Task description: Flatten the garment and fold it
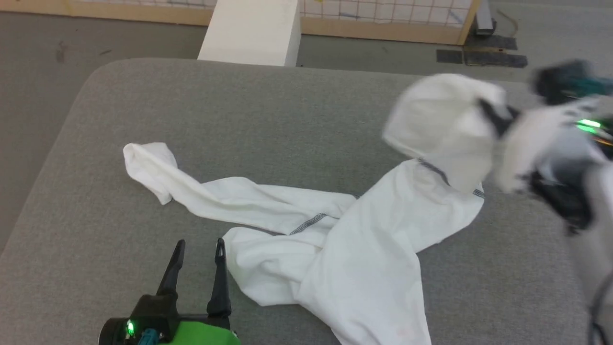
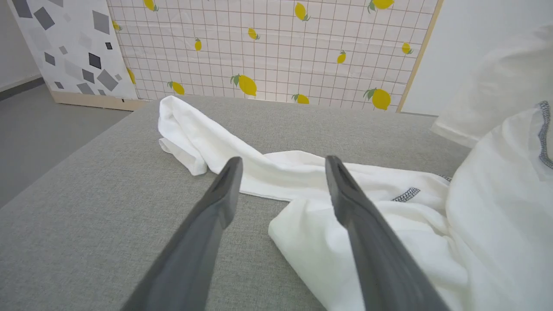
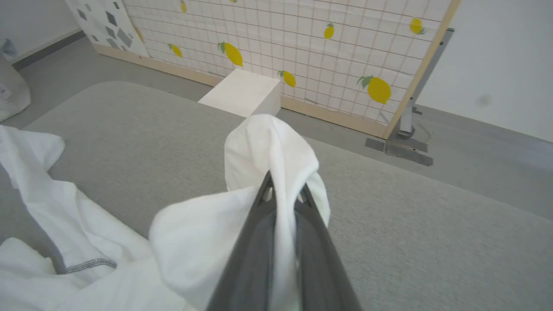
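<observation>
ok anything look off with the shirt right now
Yes. The garment is far from flat: one part is twisted into a ropy strip across the grey surface, and the right gripper holds another part up in a bunched lump. No damage shows.

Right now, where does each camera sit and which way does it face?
Head view: above the grey padded table, looking down and forward at the white T-shirt; left jaws open at lower left, blurred right jaws pinching a lifted part of it at right.
Left wrist view: low over the table, facing the lemon-print screen; own jaws open, empty.
Right wrist view: raised, facing the screen and white box; own jaws shut on the T-shirt.
Shared: both wrist views show the screen and T-shirt.
</observation>
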